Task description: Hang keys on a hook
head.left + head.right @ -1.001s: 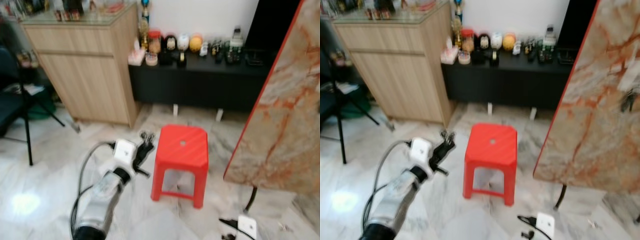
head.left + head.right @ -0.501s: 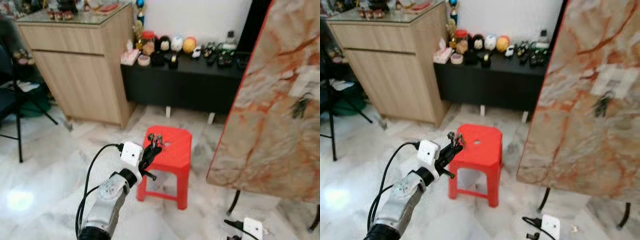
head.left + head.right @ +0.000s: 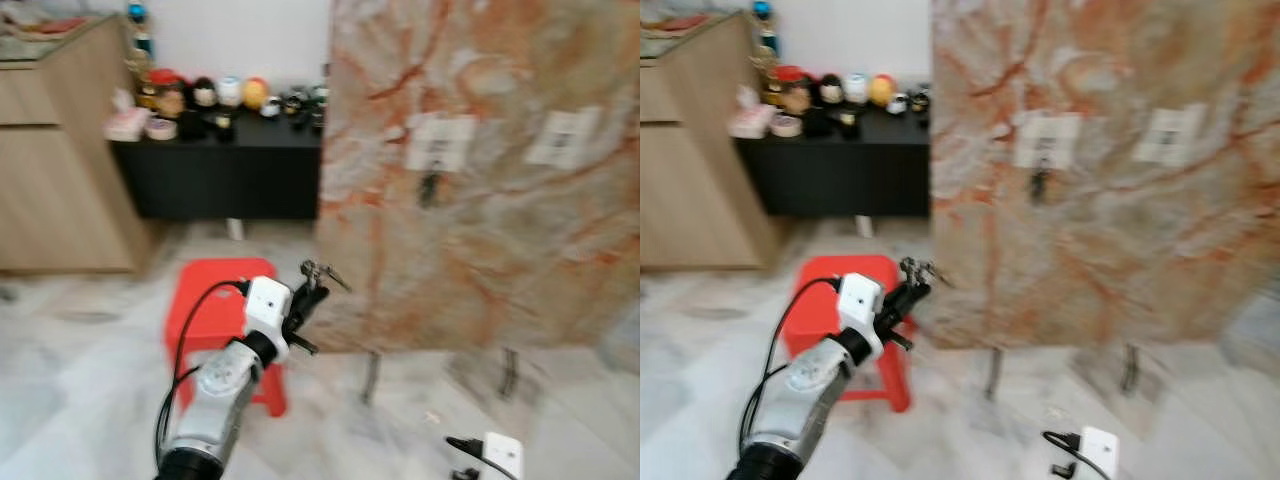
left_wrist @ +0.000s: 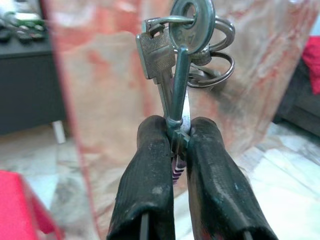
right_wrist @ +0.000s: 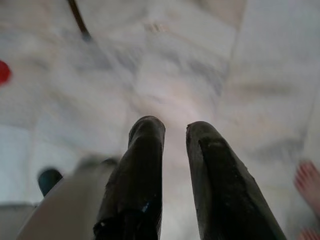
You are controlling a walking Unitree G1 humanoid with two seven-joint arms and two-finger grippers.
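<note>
From the head views, everything I get is smeared. A tall marbled orange-and-cream panel (image 3: 480, 190) stands on thin dark legs, its top and right edge cut off. Two pale plates (image 3: 437, 141) sit on it; under the nearer one hangs a small dark shape that I can't resolve. My left gripper (image 3: 308, 297) is raised in front of the panel's lower left corner, with the keys (image 3: 322, 272) sticking up as a thin metal glint. Behind my arm is a red plastic stool (image 3: 210, 310), partly hidden, and further back a low black cabinet (image 3: 220, 170) carrying blurred round trinkets. At the bottom edge a white block of my right arm barely shows.

In the left wrist view the keys (image 4: 182, 55) are sharp: two rubbery black fingers (image 4: 150, 185) pinch them by their blades, with a flat steel key and looped rings above, the marbled panel soft behind.

In the right wrist view the right gripper (image 5: 174, 131) hangs over pale marble floor (image 5: 200, 65), its fingers parted with a narrow gap, holding nothing.
</note>
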